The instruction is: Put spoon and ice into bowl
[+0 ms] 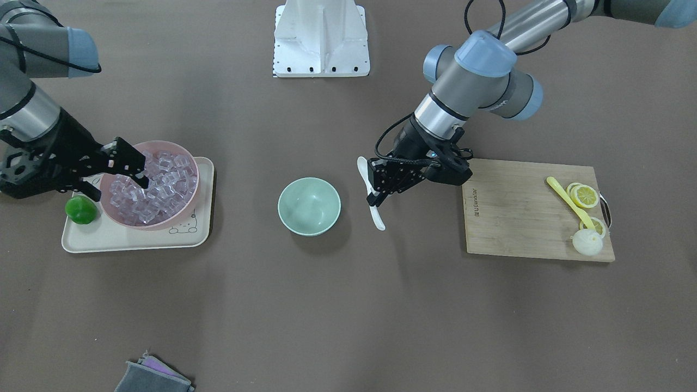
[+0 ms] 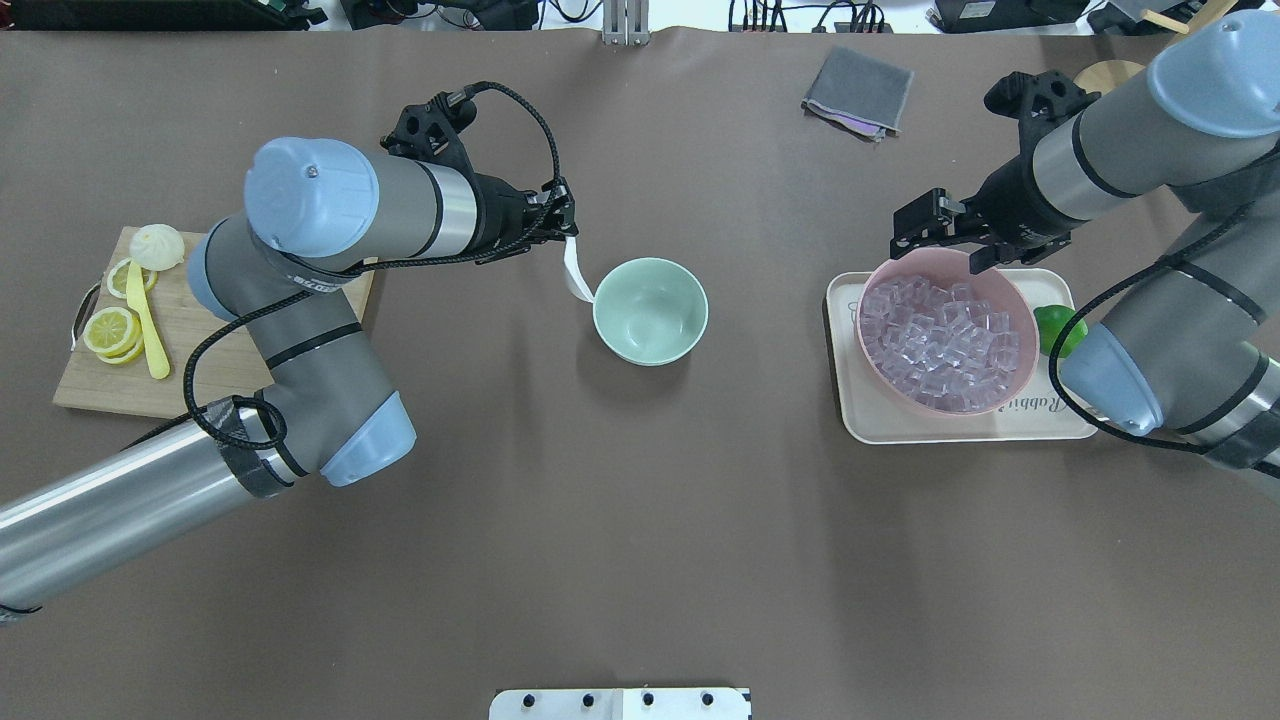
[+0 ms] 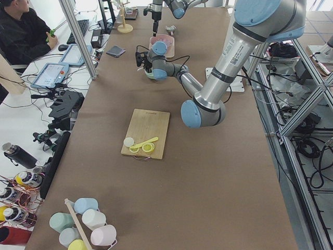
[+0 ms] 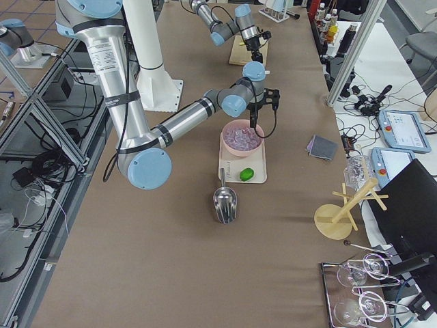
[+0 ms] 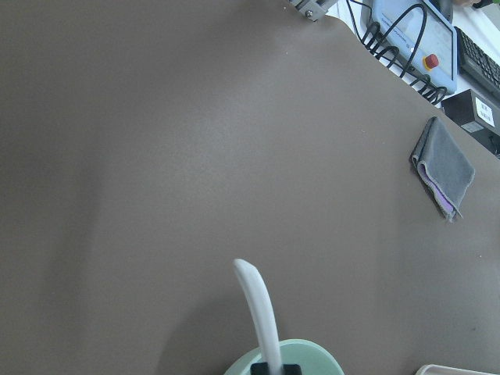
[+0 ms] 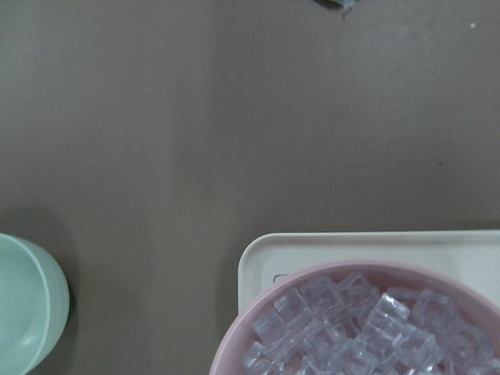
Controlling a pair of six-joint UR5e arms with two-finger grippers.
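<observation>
Mint bowl (image 1: 309,207), one; white spoon (image 1: 379,220), one

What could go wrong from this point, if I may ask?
The spoon hangs from the left gripper beside the green bowl, not over it. Released now, it would likely land on the table, or clip the rim going across. The right gripper is open at tightly packed ice; a slick cube could slip.

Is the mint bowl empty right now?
Empty: the mint bowl shows a bare inside; the spoon hangs outside its rim in the left pincer.
</observation>
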